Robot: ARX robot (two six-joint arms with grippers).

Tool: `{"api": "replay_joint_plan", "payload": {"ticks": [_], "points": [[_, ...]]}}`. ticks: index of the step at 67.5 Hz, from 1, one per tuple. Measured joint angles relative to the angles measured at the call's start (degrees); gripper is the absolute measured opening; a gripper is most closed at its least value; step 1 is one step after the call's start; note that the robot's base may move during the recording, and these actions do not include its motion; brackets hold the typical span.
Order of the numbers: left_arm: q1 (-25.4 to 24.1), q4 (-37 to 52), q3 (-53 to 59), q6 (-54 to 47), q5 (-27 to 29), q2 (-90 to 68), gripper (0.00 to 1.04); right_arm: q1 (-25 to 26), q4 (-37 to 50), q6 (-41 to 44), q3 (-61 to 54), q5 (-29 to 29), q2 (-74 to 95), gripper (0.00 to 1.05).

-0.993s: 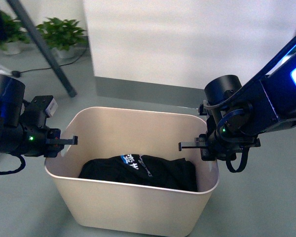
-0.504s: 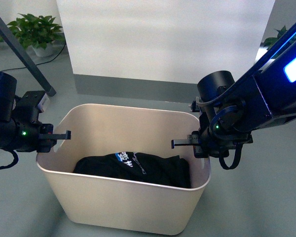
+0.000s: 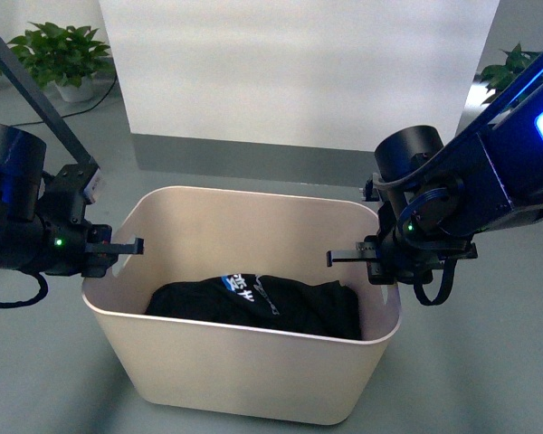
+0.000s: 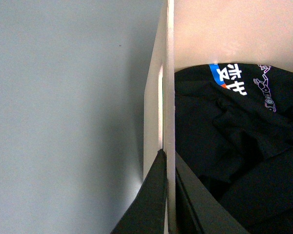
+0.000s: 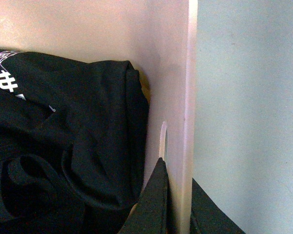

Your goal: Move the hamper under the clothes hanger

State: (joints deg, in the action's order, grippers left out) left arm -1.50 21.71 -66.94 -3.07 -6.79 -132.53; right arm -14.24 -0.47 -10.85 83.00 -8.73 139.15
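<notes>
The hamper (image 3: 244, 375) is a beige tub on the grey floor, low in the front view, with a black printed garment (image 3: 253, 303) inside. My left gripper (image 3: 104, 253) is shut on its left short wall (image 4: 170, 73), one finger on each side of the wall beside the slot handle (image 4: 160, 97). My right gripper (image 3: 380, 258) is shut the same way on the right short wall (image 5: 178, 73), by the other slot (image 5: 163, 139). One slanted dark grey leg of the clothes hanger (image 3: 36, 95) shows at the far left, behind the left arm.
A white wall panel (image 3: 299, 72) with a grey base stands just behind the hamper. Potted plants sit at the back left (image 3: 63, 54) and back right (image 3: 505, 68). Grey floor surrounds the hamper on all sides.
The background has slid left in the front view, and the hanger leg now sits at the far left edge. Both grippers have kept their hold on the hamper's walls throughout.
</notes>
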Motion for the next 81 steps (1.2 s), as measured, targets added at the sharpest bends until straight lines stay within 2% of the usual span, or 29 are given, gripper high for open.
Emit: {"api": "replay_joint_plan", "payload": {"ticks": [36,42,49,81], "points": [[-0.15,0.00,0.00,0.00,-0.02,0.00,0.04,-0.09,0.00,0.00,0.00,0.00,0.00,0.03],[-0.09,-5.01,-1.01,-4.55,0.63,0.00,0.04,-0.35,-0.02,-7.32,-0.02,-3.61,0.00,0.03],[0.09,-6.21,-1.07,-7.80,0.76,-0.22,0.04,-0.48,-0.07,-10.80,-0.04,-3.83,0.02,0.03],[0.09,-4.09,-1.11,-10.58,1.07,-3.28,0.04,-1.09,1.73,-14.69,-1.03,-3.61,2.36,0.03]]}}
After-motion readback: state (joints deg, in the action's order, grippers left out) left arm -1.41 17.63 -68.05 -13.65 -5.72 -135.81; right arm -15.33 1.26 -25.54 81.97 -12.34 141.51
